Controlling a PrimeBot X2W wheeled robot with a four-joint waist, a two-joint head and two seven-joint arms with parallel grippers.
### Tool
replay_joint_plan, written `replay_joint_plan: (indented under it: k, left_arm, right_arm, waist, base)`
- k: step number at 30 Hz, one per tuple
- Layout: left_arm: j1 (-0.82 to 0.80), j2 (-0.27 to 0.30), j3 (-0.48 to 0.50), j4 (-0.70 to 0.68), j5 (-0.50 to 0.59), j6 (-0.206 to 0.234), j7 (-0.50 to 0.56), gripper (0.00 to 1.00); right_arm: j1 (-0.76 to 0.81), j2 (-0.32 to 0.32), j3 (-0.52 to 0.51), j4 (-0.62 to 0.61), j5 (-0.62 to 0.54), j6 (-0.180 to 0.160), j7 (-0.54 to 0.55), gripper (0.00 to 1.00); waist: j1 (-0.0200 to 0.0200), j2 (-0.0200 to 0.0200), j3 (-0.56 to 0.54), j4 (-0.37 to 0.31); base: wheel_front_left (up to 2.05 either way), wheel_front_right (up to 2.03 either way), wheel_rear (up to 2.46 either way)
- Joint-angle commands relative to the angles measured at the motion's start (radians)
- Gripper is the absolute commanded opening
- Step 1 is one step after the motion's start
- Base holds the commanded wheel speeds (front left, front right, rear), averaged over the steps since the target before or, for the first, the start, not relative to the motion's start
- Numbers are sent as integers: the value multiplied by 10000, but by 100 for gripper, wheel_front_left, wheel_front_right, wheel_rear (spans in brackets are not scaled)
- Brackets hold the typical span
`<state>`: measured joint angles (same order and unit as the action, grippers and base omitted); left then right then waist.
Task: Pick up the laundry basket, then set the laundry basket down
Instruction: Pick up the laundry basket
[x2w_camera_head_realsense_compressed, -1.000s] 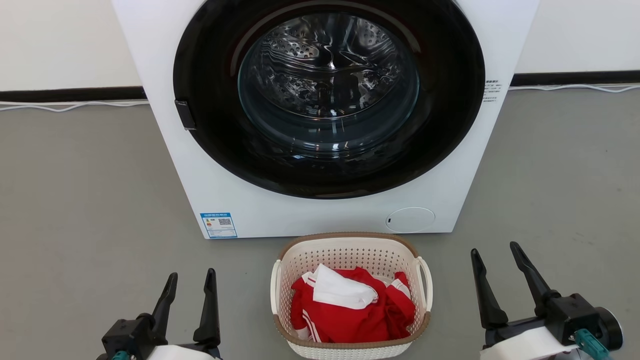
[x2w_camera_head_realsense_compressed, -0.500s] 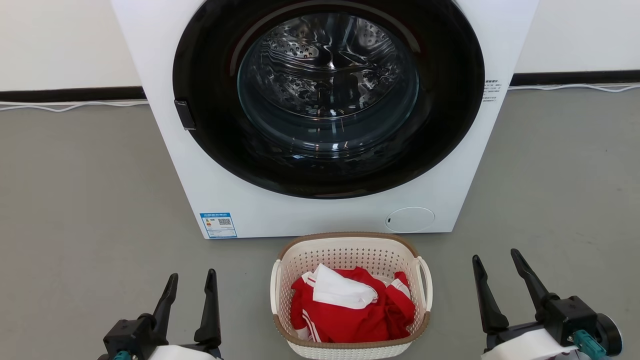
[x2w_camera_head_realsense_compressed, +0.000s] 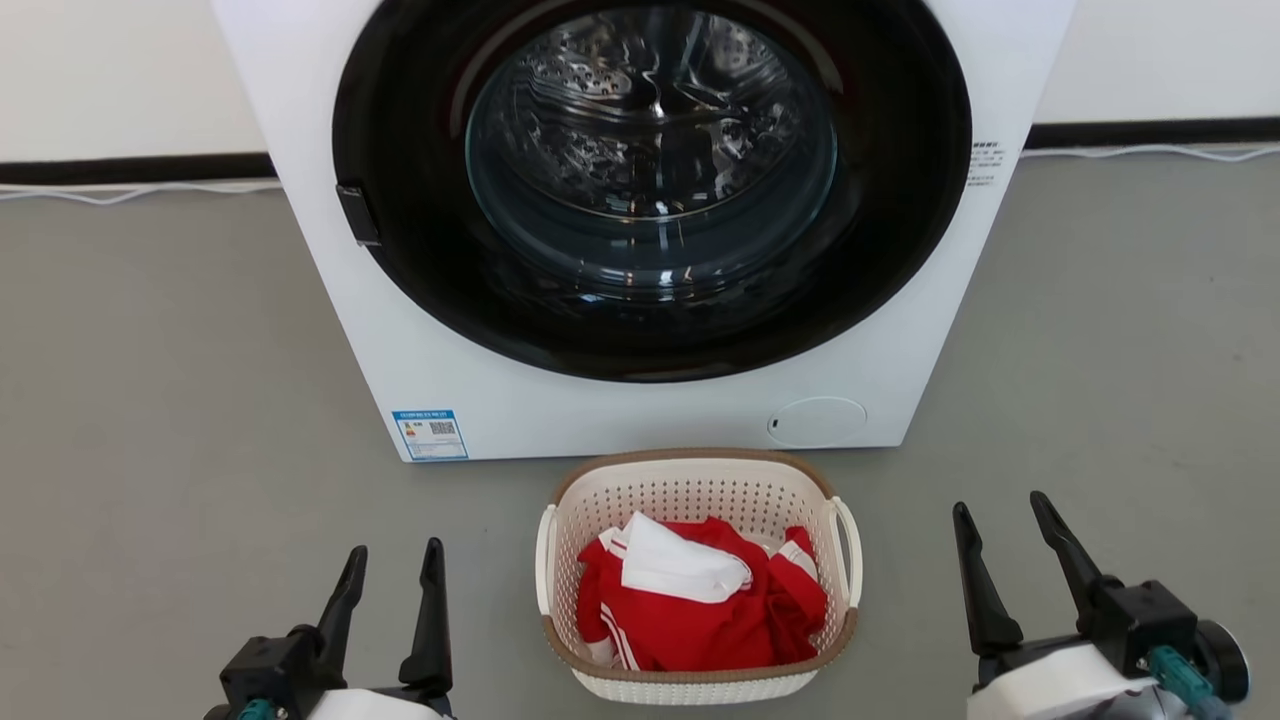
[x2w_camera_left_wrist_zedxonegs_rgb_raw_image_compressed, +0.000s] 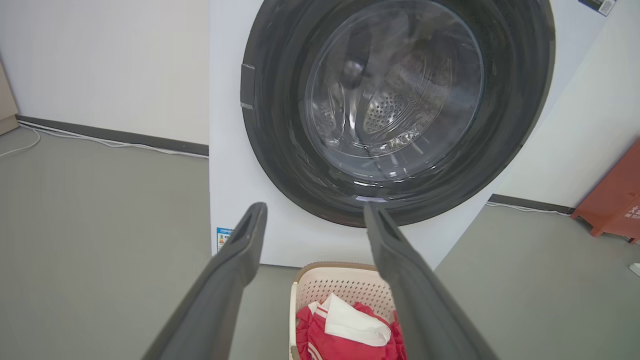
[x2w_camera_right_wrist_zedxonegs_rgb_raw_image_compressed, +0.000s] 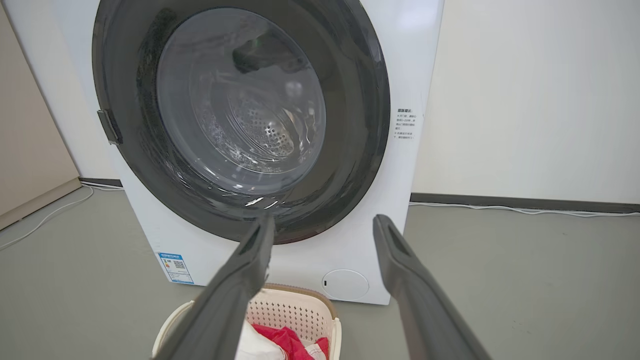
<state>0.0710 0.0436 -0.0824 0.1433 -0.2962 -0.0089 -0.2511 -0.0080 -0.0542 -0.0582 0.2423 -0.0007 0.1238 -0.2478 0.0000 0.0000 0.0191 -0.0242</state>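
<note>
The laundry basket (x2w_camera_head_realsense_compressed: 690, 492) is flanked, untouched, by the left gripper (x2w_camera_head_realsense_compressed: 395, 548) and right gripper (x2w_camera_head_realsense_compressed: 1001, 503). Both are held spread, presumably so its handles (x2w_camera_head_realsense_compressed: 852, 550) can be taken.

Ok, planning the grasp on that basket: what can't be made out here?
Cream-white perforated plastic laundry basket: bottom hidden under red-and-white clothes, head view.
Its near end: cut by bottom edge, both wrist views.
Its right side: behind a left gripper finger, left wrist view.
Blue label on white washing machine: print too small.
</note>
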Motion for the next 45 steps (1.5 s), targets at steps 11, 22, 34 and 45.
replay_joint_plan:
  k: [11, 22, 34, 45]
  left_arm:
    - [-1664, 66, -343, 1094, 151, 134, -106, 100]
    - [-4230, 66, -841, 3548, 26, 105, 406, 100]
    - [-6565, 66, -1502, 6006, -363, 182, 276, 100]
    - [-8133, 66, -2075, 7605, -881, 382, -7, 100]
  right_arm:
    - [-1700, 21, -297, 869, -254, 69, 95, 100]
    - [-3814, 37, -520, 2806, -250, 69, 244, 100]
    - [-5483, 38, -503, 4837, -115, 69, -39, 100]
    - [-6395, 39, -302, 5426, 76, 69, -135, 100]
  waist:
    - [0, 0, 1280, -104]
    - [0, 0, 3224, -114]
    - [0, 0, 5018, -63]
    - [0, 0, 6425, -171]
  base:
    - [0, 0, 0]
    - [0, 0, 0]
    - [0, 0, 0]
    - [0, 0, 0]
